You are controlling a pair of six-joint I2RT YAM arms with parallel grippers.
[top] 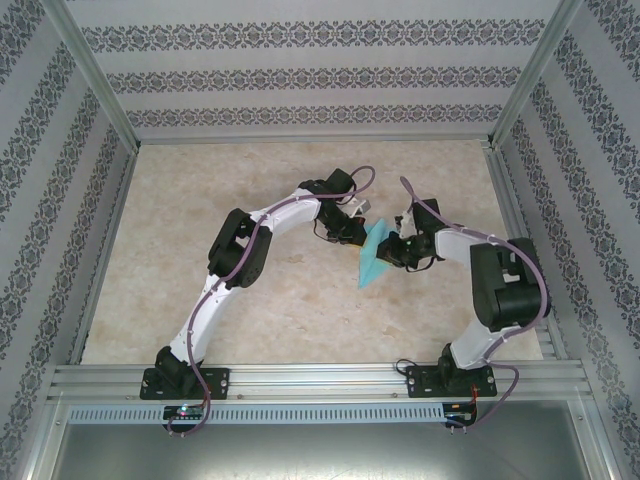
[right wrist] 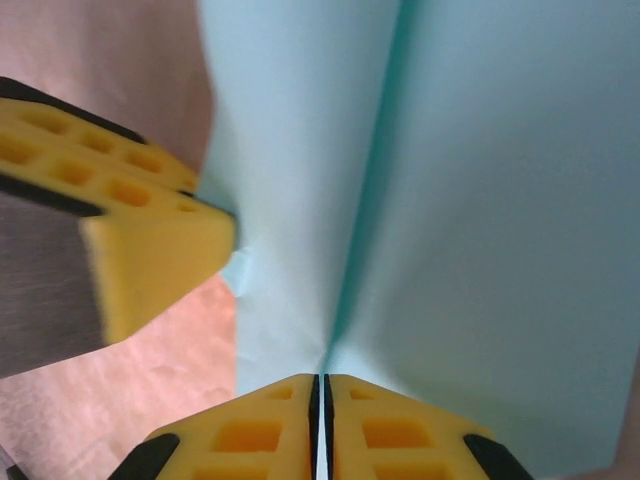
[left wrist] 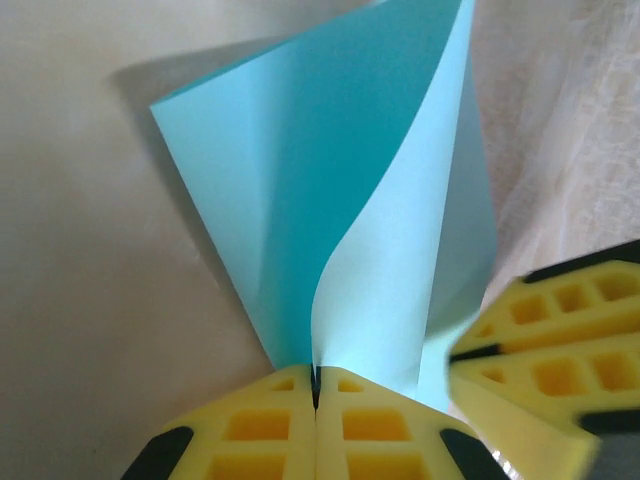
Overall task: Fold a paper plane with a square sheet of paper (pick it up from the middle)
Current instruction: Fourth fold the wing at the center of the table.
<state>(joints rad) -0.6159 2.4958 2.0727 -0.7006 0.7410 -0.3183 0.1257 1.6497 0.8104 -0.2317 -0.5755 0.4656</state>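
Over the mid tabletop (top: pixel 200 250), your left gripper (left wrist: pixel 315 385) clenches the part-folded sheet of paper (top: pixel 372 262) at its centre crease, with your right gripper just opening beside it; likely to hold the fold shut.

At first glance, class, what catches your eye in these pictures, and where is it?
The light-cyan paper stands out mid-table, partly folded and tapering to a point toward the near edge. Both grippers meet on it: the left gripper is shut on the paper and the right gripper is just opening, close together.
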